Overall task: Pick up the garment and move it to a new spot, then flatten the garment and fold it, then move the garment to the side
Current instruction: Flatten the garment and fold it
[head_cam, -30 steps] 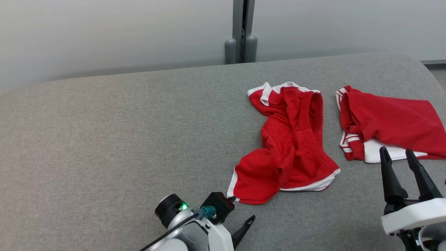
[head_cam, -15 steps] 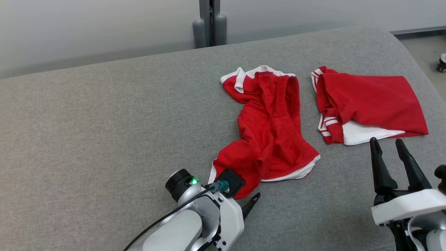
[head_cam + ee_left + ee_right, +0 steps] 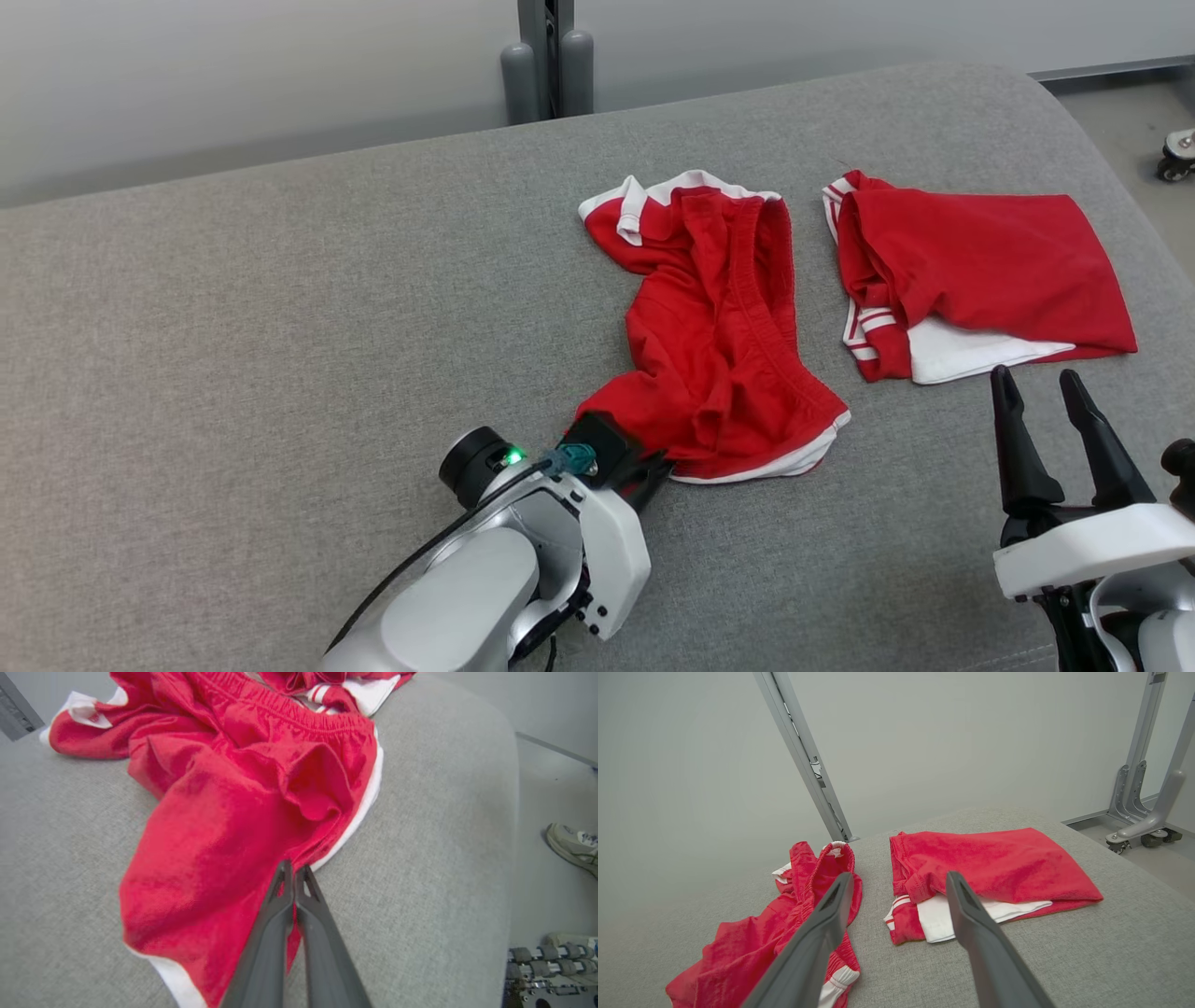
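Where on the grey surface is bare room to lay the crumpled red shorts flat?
Free: the wide left half of the grey padded surface, left of the crumpled red white-trimmed shorts. Crowded: the right side, where a folded red garment lies close beside them.

Nothing written, printed or numbered can be read in any view. The red garment at the centre of the head view and the folded garment at its upper right show only plain white trim and stripes. The shoe at the right edge of the left wrist view is too blurred to make out any mark.
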`<state>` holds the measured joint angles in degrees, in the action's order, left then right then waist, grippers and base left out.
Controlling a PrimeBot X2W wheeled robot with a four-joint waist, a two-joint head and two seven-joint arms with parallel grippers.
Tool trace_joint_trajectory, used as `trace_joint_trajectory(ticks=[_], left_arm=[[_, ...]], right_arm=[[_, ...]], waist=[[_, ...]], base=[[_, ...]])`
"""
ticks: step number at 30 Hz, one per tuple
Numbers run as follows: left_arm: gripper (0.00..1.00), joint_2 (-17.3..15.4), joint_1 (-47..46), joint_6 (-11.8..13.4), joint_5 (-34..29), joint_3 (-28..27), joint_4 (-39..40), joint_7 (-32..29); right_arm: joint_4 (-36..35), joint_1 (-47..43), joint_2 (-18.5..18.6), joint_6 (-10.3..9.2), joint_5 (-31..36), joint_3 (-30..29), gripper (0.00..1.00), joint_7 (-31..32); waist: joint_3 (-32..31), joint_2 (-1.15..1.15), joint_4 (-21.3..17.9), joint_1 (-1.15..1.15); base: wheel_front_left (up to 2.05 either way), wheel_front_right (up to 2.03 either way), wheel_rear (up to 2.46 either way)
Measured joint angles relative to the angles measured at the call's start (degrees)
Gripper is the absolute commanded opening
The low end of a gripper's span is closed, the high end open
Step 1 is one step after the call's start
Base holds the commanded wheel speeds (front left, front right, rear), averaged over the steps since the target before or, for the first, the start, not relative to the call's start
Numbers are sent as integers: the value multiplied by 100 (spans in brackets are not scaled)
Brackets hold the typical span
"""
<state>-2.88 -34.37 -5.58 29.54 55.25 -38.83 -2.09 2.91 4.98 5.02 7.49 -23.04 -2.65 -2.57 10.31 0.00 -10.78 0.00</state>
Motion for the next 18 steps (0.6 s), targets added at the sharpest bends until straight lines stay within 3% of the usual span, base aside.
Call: trace_joint_trajectory(ticks=[7, 18], left_arm=[[0, -47, -80, 171, 557, -494, 558, 43], [0, -944, 265, 855, 1744, -1825, 1728, -609]], right_arm=[[24, -71, -7, 0, 0, -46, 100, -7], [69, -124, -1, 0, -10, -119, 100, 85]], waist=[[-151, 0, 98, 0], [-74, 0, 98, 0]], base=[[0, 0, 0], [0, 0, 0]])
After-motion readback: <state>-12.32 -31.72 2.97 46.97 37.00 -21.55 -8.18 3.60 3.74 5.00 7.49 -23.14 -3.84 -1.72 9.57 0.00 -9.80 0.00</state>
